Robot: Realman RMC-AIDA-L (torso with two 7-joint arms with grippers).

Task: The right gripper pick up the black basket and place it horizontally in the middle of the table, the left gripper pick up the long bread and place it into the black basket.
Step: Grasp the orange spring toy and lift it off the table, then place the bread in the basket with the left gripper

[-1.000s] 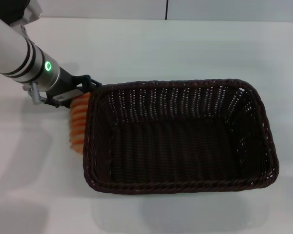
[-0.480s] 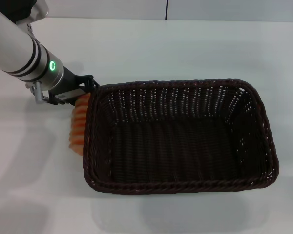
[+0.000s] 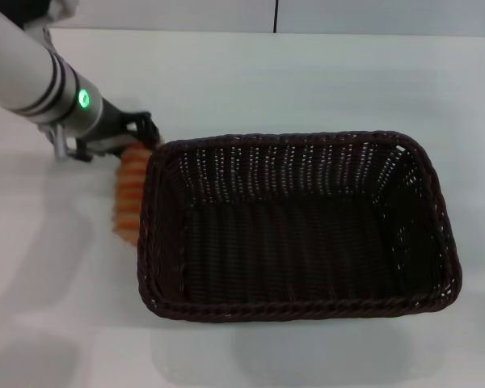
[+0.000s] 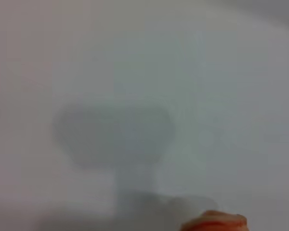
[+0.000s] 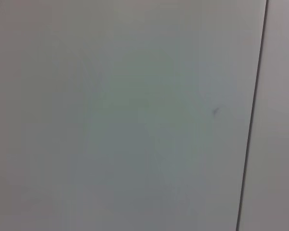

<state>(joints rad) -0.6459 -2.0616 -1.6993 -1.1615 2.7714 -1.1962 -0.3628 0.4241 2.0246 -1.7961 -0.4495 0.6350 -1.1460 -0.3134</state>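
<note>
The black basket [image 3: 295, 222] lies lengthwise across the middle of the white table [image 3: 307, 73], and nothing shows inside it. The long bread [image 3: 128, 194], orange with cream ridges, sits just outside the basket's left rim, running front to back. My left gripper [image 3: 142, 133], on the arm with the green ring, is at the bread's far end and is closing on it. An orange tip of the bread shows at the edge of the left wrist view [image 4: 214, 222]. My right gripper is out of view; its wrist view shows only bare wall.
The table's far edge meets a pale wall with a dark vertical seam [image 3: 276, 14]. White tabletop lies open to the left of and in front of the basket. A thin dark line [image 5: 253, 115] crosses the right wrist view.
My left arm has drawn back toward the far left and risen a little. The gripper stays at the bread's far end, and more of the bread's top end shows. The basket has not moved.
</note>
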